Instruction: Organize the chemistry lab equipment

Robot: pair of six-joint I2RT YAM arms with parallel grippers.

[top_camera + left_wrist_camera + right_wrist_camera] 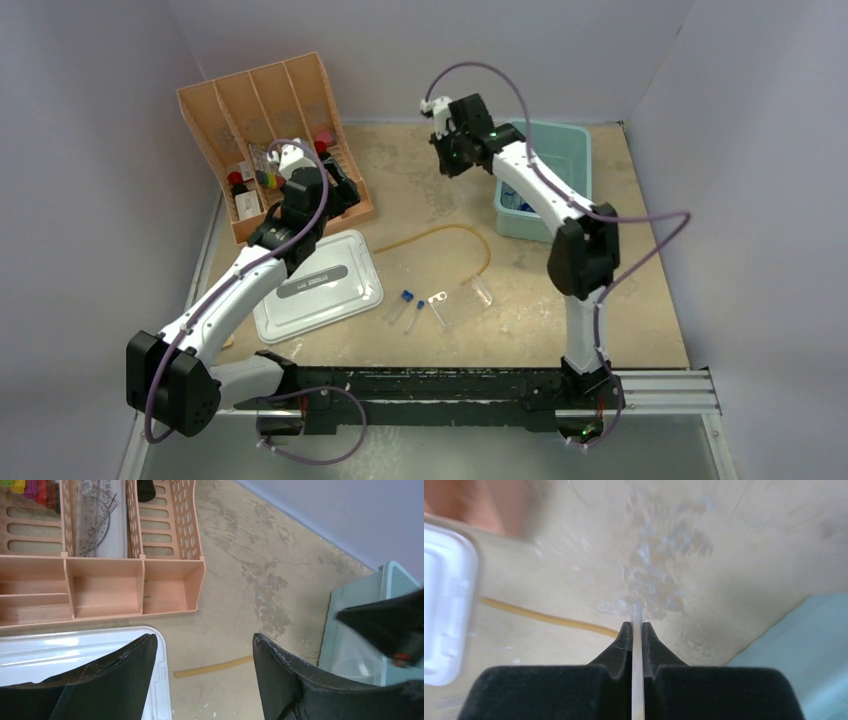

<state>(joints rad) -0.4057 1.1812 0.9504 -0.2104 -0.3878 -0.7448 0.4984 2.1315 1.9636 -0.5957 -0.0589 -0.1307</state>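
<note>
My right gripper (448,160) hangs high over the back of the table, left of the teal bin. In the right wrist view that gripper (637,625) is shut on a thin clear piece (637,612), seen edge on and poking past the fingertips. My left gripper (338,190) hovers beside the orange organizer; its jaws (204,637) stand open and hold nothing. Below it lies an end of the tan rubber tube (215,667), which curves across the table (440,232). Two blue-capped test tubes (403,303) and a clear rack (466,300) lie toward the front.
The orange divided organizer (270,110) stands at the back left with markers and a protractor (95,520) in it. The grey lid (320,285) lies in front of it. The teal bin (560,150) sits at the back right.
</note>
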